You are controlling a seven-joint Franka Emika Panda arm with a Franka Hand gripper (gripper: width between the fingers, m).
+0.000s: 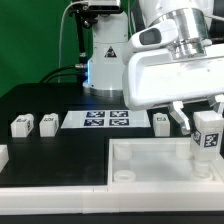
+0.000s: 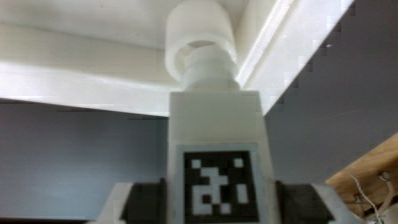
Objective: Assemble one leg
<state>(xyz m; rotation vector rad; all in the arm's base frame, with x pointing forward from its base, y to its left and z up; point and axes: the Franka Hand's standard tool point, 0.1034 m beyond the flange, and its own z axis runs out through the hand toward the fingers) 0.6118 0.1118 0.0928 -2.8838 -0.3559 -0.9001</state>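
Note:
My gripper (image 1: 207, 128) is shut on a leg (image 1: 207, 137), a small white block with a black-and-white tag, held upright over the near right corner of the large white panel (image 1: 130, 165). In the wrist view the leg (image 2: 219, 125) stands between my dark pads (image 2: 157, 198), tag toward the camera, its end at a round corner socket (image 2: 201, 58) of the panel (image 2: 80, 75). I cannot tell whether it is seated. Three more legs lie on the black table: two at the exterior view's left (image 1: 22, 125) (image 1: 47, 122) and one near the gripper (image 1: 161, 121).
The marker board (image 1: 108, 120) lies flat behind the panel. A white robot base (image 1: 105, 55) with cables stands at the back before a green backdrop. Another white part (image 1: 3, 155) shows at the exterior view's left edge.

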